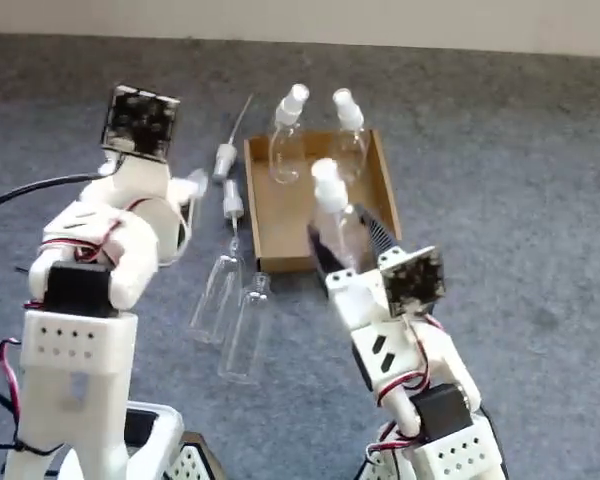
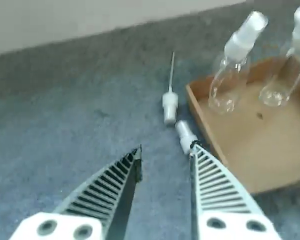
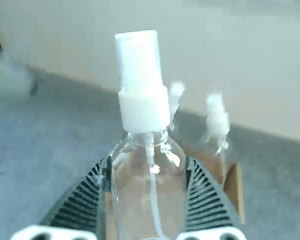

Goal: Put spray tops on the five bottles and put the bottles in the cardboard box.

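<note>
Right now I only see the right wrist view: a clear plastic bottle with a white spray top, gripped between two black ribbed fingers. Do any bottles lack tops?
Observer: Yes. Apart from that held clear plastic spray bottle, two uncapped clear plastic bottles lie on the grey carpet near a corner of the brown cardboard box.
Operator: Where are their tops?
Observer: Two loose white spray tops lie on the carpet by the box's side wall.
Operator: What is the other arm doing?
Observer: The left end effector is open and holds nothing, above the carpet near those tops.
</note>
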`<state>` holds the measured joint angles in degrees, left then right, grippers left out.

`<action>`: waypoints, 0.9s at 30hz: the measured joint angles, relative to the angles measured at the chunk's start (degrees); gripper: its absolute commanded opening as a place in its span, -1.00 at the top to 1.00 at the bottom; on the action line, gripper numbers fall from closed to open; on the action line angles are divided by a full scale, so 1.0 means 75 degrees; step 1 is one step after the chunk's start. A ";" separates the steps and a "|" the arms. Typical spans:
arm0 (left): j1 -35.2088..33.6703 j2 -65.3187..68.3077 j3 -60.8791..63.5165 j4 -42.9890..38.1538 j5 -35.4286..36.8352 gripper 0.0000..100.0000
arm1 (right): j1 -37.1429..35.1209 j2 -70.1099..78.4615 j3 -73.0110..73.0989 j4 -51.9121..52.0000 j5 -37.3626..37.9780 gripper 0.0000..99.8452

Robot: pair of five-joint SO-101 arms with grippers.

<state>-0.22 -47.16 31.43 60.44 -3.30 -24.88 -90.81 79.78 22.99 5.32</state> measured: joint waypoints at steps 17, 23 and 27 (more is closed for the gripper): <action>-0.0105 -0.4935 0.6447 -0.2579 0.0000 0.64 | -0.0680 0.7537 -0.4489 -0.1829 0.0000 0.99; 0.0176 -0.5591 0.6763 -0.2626 0.0000 0.46 | -0.1336 0.8358 -0.5275 -0.1606 -0.0879 0.99; 0.0270 -0.5591 0.6763 -0.2626 0.0000 0.42 | -0.1606 0.8358 -0.5908 -0.0504 -0.1055 0.99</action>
<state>1.80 -89.10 82.15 40.75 -3.30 -36.92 -28.13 35.47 19.21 -2.59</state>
